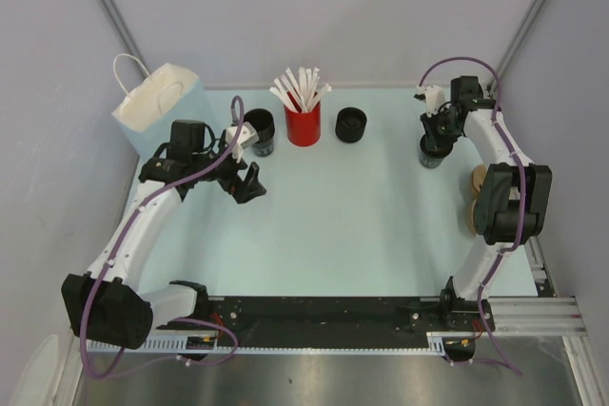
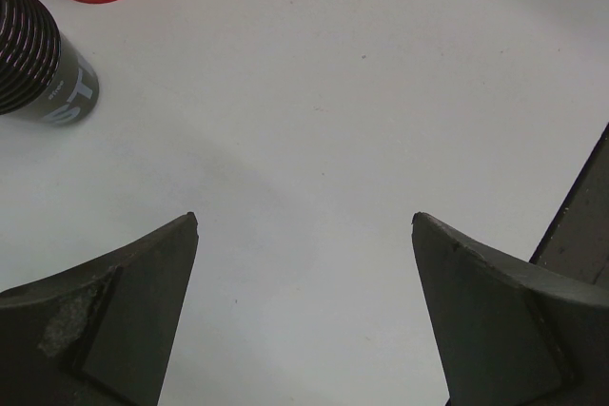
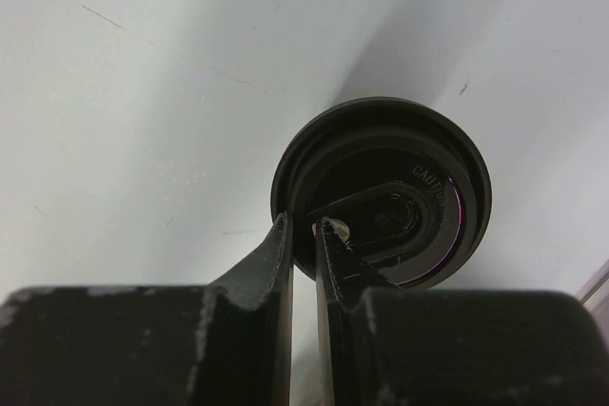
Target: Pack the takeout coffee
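While the right claw [image 3: 303, 225] pinches the coffee cup [image 3: 381, 154] by its rim, it should lift gently and upright; the left claw [image 2: 304, 218] gapes open.

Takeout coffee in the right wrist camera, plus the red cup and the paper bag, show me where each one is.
takeout coffee [image 3: 395, 164]: right wrist view, on the black lid's top.
red cup [image 1: 303, 128]: top external view, on its red side wall.
paper bag [image 1: 158, 104]: top external view, on its side panel.

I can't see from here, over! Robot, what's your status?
Left gripper open, empty. Right gripper pinching lid rim of takeout coffee. Red cup stands between it and paper bag.
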{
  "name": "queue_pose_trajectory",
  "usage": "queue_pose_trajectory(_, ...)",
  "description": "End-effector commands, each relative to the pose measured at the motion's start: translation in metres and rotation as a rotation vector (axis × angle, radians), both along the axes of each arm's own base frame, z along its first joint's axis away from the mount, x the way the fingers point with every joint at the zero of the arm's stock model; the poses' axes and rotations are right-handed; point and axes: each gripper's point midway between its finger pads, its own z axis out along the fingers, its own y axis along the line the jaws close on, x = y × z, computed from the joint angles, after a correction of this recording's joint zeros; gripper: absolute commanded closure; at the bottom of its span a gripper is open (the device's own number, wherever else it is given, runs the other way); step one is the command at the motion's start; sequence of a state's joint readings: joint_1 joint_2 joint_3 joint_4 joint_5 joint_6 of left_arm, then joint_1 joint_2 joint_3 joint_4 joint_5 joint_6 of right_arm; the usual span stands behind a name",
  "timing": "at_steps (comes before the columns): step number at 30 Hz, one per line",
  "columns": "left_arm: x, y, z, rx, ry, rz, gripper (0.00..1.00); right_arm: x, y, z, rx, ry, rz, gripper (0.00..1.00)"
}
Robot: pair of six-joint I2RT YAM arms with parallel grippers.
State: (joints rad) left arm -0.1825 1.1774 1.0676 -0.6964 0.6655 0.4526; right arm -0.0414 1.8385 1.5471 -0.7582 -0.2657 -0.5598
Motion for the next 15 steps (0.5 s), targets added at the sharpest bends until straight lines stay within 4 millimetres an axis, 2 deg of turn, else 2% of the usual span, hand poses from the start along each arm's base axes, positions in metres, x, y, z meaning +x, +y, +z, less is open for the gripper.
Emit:
queue_pose_trajectory(1, 0.0023, -0.0022, 0.0043, -0.027, -0.016, -0.009, 0.01, 0.0093, 0.0002, 0.0121, 0.012, -0.03, -0.009, 0.95)
queue_pose_trajectory(15, 0.0023, -0.0017, 0.005, -0.025, -0.02, -0.007, 0.0, 0.01, -0.0017, 0.0128, 0.007, -0.035, -0.017, 0.88)
